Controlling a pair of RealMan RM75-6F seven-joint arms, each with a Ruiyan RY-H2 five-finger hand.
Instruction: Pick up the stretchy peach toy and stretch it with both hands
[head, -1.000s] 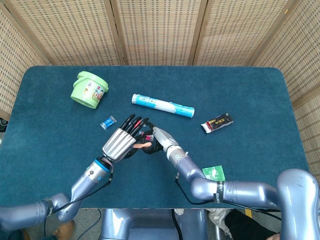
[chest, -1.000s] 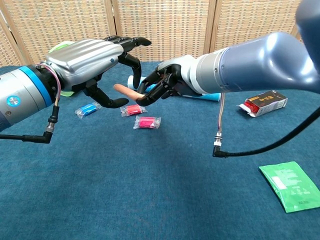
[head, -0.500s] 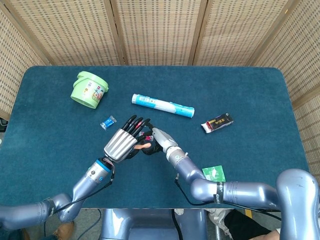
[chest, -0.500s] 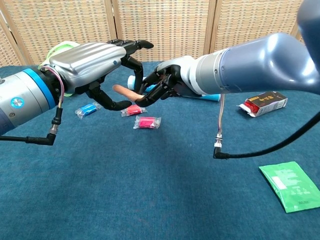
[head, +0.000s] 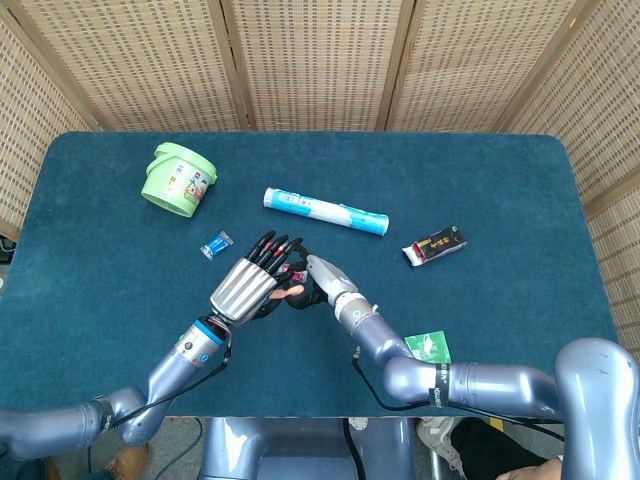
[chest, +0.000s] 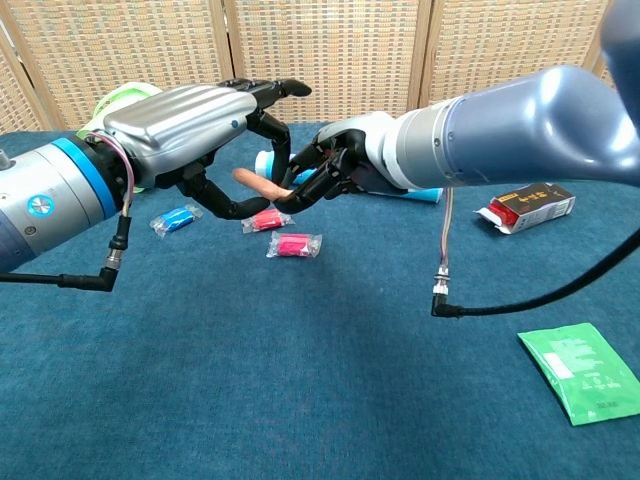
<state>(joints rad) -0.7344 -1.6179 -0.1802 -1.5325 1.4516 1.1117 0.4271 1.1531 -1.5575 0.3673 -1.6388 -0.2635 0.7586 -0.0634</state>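
Two hands raised above the blue table (chest: 300, 400), nearly touching at mid-air. Right hand (chest: 335, 170) pinching one end of the stretchy peach toy (chest: 262, 184), held clear of the cloth; left hand (chest: 195, 125) spread around the toy's free end, fingers apart, not yet closed on it. Below and behind, red wrapped candies (chest: 293, 244). Farther off, blue-white tube (head: 325, 211), then green bucket (head: 178, 179).
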